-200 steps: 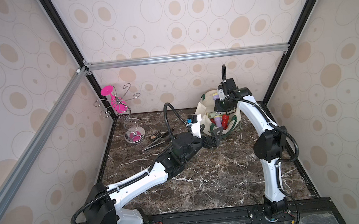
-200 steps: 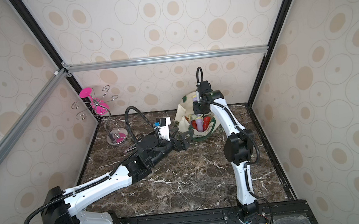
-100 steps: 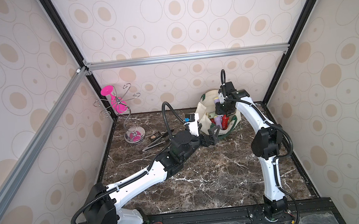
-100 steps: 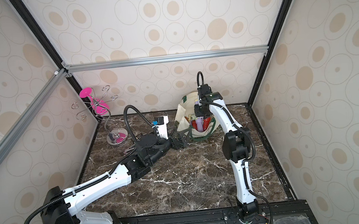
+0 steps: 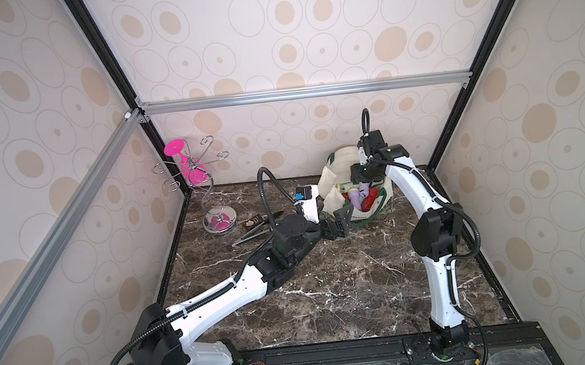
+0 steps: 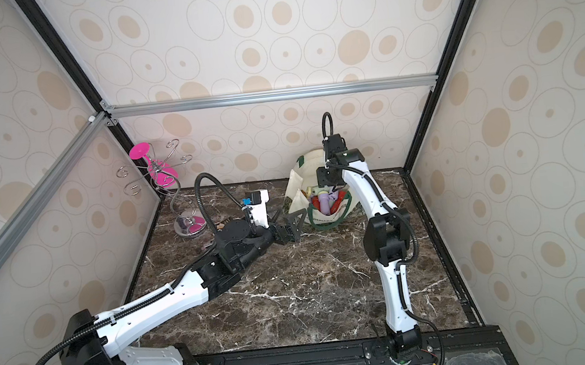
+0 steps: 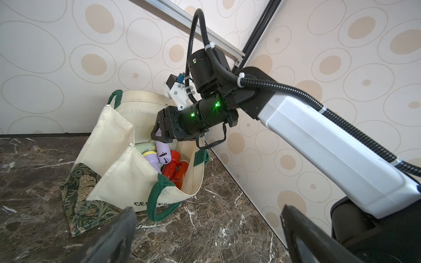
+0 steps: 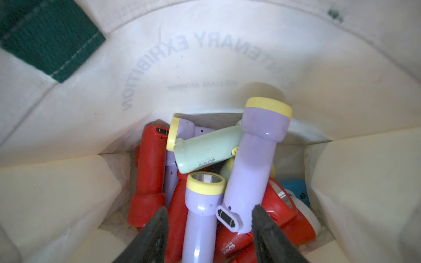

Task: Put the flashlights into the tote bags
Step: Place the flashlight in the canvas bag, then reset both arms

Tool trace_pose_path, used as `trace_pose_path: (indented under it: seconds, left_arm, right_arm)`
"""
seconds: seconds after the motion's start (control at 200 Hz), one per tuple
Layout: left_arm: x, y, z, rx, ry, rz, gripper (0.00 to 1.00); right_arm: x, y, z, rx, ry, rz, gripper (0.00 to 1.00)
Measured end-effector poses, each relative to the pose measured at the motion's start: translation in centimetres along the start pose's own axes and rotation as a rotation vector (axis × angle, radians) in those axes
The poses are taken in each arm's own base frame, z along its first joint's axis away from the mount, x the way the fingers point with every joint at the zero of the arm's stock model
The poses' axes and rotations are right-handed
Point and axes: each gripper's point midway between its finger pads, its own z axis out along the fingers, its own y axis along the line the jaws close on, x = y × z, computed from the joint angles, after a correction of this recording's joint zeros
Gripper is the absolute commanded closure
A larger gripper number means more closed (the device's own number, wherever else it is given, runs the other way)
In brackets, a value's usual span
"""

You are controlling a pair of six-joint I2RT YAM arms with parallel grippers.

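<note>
a lilac flashlight point(image 8: 252, 159), released just beneath the right pincer point(image 8: 210, 207) with jaws newly parted, is added to the flashlights point(image 8: 205, 150) in the tote bag point(image 8: 227, 68); the left pincer point(image 7: 206, 211) is held wide apart.

We are seeing red, lilac, pale green and blue flashlights point(image 8: 250, 164), and a cream tote bag point(image 7: 114, 141) carrying green handles point(image 7: 159, 198)

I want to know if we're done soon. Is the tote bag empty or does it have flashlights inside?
Not empty. Inside the cream tote bag lies a pile of flashlights: red, lilac, pale green, one blue.
</note>
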Motion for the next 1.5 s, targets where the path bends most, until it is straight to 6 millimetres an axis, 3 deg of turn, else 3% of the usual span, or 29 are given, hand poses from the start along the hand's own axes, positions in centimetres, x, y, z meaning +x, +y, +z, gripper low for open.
trace_pose_path:
  seconds: [0.155, 0.27, 0.435, 0.9, 1.156, 1.206, 1.501]
  left_arm:
    - [-0.4, 0.7, -1.3, -0.034, 0.004, 0.005, 0.0]
    - [0.0, 1.8, -2.6, -0.079, 0.032, 0.02, 0.0]
    - [1.3, 3.8, -4.7, -0.158, 0.085, 0.055, 0.0]
    - [2.5, 8.3, -10.4, -0.31, 0.093, 0.107, 0.0]
    - [2.5, 11.0, -12.8, -0.445, 0.09, 0.12, 0.0]
    - [2.5, 11.5, -13.2, -0.472, 0.086, 0.119, 0.0]
    - [2.8, 15.0, -15.6, -0.657, 0.048, 0.152, 0.0]
  right_arm:
    - [-1.2, 0.3, -2.6, -0.01, -0.051, 0.002, 0.32]
    - [-2.1, 0.5, -5.8, -0.021, -0.112, 0.004, 0.28]
    - [-1.7, 0.9, -10.4, -0.037, -0.178, -0.006, 0.25]
    - [7.3, -0.1, -18.0, -0.048, -0.284, -0.055, 0.16]
    - [11.5, -1.2, -19.5, -0.039, -0.332, -0.042, 0.07]
    - [12.1, -1.6, -19.5, -0.024, -0.337, -0.027, 0.0]
    - [15.5, -4.8, -18.3, 0.092, -0.368, 0.042, 0.0]
